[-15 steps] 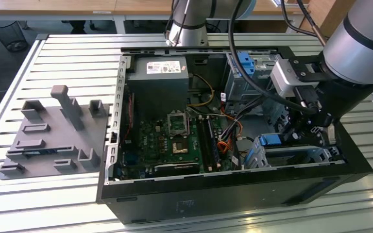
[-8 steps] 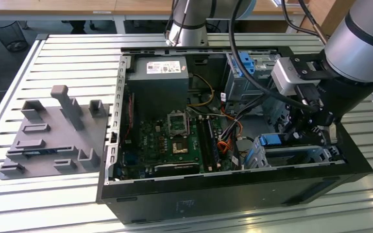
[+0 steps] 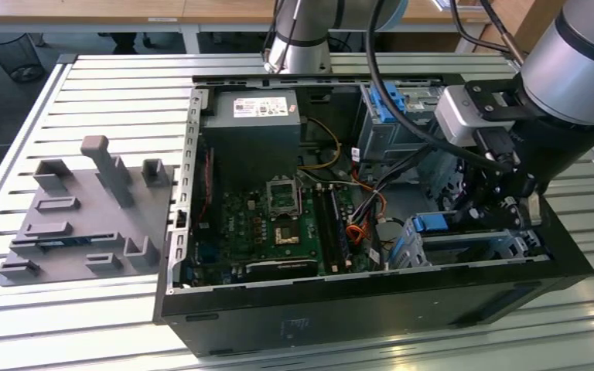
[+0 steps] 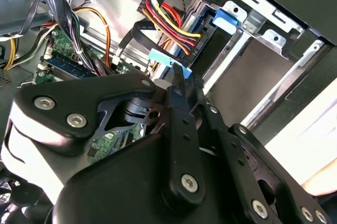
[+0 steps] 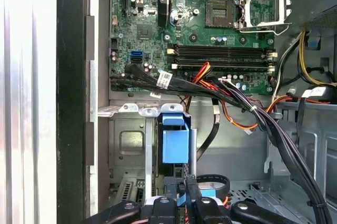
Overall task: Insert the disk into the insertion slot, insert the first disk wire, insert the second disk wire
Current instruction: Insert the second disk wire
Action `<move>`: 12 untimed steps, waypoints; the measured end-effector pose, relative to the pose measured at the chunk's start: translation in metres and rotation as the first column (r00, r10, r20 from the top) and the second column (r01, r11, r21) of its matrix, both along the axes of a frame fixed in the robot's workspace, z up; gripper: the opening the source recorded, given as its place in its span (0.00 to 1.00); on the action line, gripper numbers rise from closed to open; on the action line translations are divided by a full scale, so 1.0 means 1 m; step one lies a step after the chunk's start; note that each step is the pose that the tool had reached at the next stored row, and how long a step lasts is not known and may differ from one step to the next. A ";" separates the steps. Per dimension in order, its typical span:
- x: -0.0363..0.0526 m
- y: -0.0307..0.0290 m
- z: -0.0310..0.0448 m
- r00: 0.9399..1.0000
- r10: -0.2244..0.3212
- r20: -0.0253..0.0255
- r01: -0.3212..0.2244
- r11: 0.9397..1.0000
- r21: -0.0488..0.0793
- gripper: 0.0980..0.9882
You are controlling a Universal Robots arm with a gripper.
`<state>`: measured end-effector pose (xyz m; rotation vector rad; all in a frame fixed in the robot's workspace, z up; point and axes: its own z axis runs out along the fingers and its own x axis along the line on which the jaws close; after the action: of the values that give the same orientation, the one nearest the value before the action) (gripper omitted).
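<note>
The hand [image 3: 495, 202] is down inside the open computer case [image 3: 380, 309], at the corner with the slot [image 3: 472, 246]. In the second wrist view its two black fingers [image 4: 179, 79] are part open around a small light-blue connector [image 4: 162, 57]; in the first wrist view the same blue piece sits between the fingertips [image 5: 181, 198]. Just past the hand, the disk [image 5: 174, 142] stands in the slot [image 5: 129, 145], its blue carrier tab facing the hand. A bundle of red, yellow and black wires [image 4: 168, 21] plugs in beside the disk's end, just beyond the fingertips. Farther from the hand lies the green motherboard [image 5: 200, 23]. The case sits on a slatted desk [image 3: 101, 85], with a grey fixture [image 3: 80, 216] well away from the hand.
</note>
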<state>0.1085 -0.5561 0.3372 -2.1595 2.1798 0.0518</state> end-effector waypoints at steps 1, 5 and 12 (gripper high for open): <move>0.0000 0.0000 0.0008 1.000 0.000 -0.001 0.000 1.000 -0.001 0.14; 0.0002 0.0000 0.0038 1.000 0.000 -0.003 0.000 1.000 -0.003 0.05; 0.0004 0.0000 0.0077 1.000 0.000 -0.006 0.000 1.000 -0.004 0.01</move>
<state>0.1089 -0.5562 0.3449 -2.1643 2.1852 0.0538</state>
